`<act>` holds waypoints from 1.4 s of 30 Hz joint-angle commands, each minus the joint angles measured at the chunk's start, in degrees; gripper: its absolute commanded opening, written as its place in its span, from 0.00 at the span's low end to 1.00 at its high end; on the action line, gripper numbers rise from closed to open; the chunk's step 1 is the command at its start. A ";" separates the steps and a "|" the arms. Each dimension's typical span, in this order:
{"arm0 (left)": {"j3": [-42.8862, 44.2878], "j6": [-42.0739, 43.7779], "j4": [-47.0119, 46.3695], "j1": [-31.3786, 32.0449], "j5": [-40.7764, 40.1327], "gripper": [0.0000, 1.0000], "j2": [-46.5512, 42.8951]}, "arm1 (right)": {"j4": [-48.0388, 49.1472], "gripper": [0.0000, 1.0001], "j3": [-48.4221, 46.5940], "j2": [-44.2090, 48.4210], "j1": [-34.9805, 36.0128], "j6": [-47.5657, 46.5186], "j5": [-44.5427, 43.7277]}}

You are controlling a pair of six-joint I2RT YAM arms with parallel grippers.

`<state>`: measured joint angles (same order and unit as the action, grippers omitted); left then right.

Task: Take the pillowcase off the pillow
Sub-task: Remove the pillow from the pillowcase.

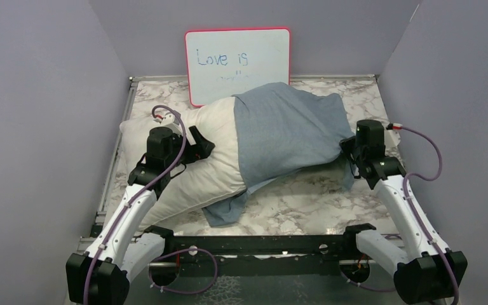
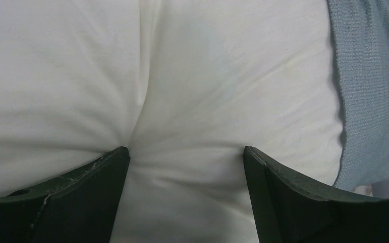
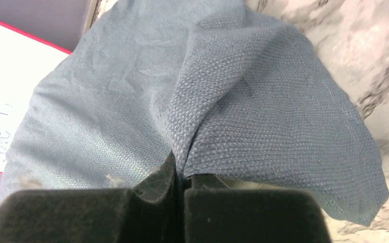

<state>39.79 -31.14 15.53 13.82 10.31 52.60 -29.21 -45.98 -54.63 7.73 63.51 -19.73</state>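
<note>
**Pillowcase** (image 1: 289, 130): thin woven cloth sleeve, dusty blue-grey; both the smoother and the coarser face are shown. It is drawn over the right part of the pillow, its open edge running across the pillow's middle. One loose flap is spilled onto the table at the near side, partly under the pillow. The right end is gathered into a raised fold. Position: centre to right of the table, in front of the whiteboard's lower right corner.

**Pillow** (image 1: 200, 165): plump, white, lightly creased. It is laid slantwise across the table, with the left half bare and the right half hidden inside the sleeve. A deep crease is seen in the bare fabric from the left wrist view.

**Right tool** (image 3: 180, 172): fully closed, with the raised fold of the pillowcase pinched between its fingers at the sleeve's right end.

**Left tool** (image 2: 186, 152): spread wide, nothing gripped. Its two dark fingers (image 2: 81, 192) are set against the bare white fabric, one on each side of the crease, just left of the sleeve's edge.

**Whiteboard** (image 1: 237, 63): red-framed, propped upright against the back wall, with "Love is" written in blue. Its lower edge is overlapped by the pillow and sleeve.

**Table** (image 1: 311, 203): marble-patterned top, enclosed by lilac-grey walls (image 1: 32, 127) on three sides.

**Cables** (image 1: 429, 165): purple, looped along each arm; the left arm lies over the pillow's bare half.
</note>
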 commanded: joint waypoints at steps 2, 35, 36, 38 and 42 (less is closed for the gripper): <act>-2.42 0.97 13.76 -0.72 -4.13 0.85 4.95 | -1.40 0.00 -8.12 0.44 -4.48 -10.99 -14.59; 9.08 25.06 9.02 18.69 2.49 0.98 -4.89 | -5.52 0.01 -14.57 -4.31 -20.38 -25.14 33.81; 9.01 26.88 9.00 20.17 1.80 0.98 -4.97 | -5.55 0.00 -14.74 -4.22 -20.38 -25.25 33.91; 9.04 30.54 8.91 22.64 1.35 0.99 -4.52 | -5.75 0.01 -14.92 -4.11 -20.38 -25.49 34.19; 9.42 38.99 8.64 28.63 -5.01 0.99 -2.72 | -5.44 0.00 -14.14 -3.85 -20.34 -25.17 35.15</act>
<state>47.90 -3.18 23.16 37.60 12.03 48.58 -38.20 -59.40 -59.70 -12.12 39.18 12.78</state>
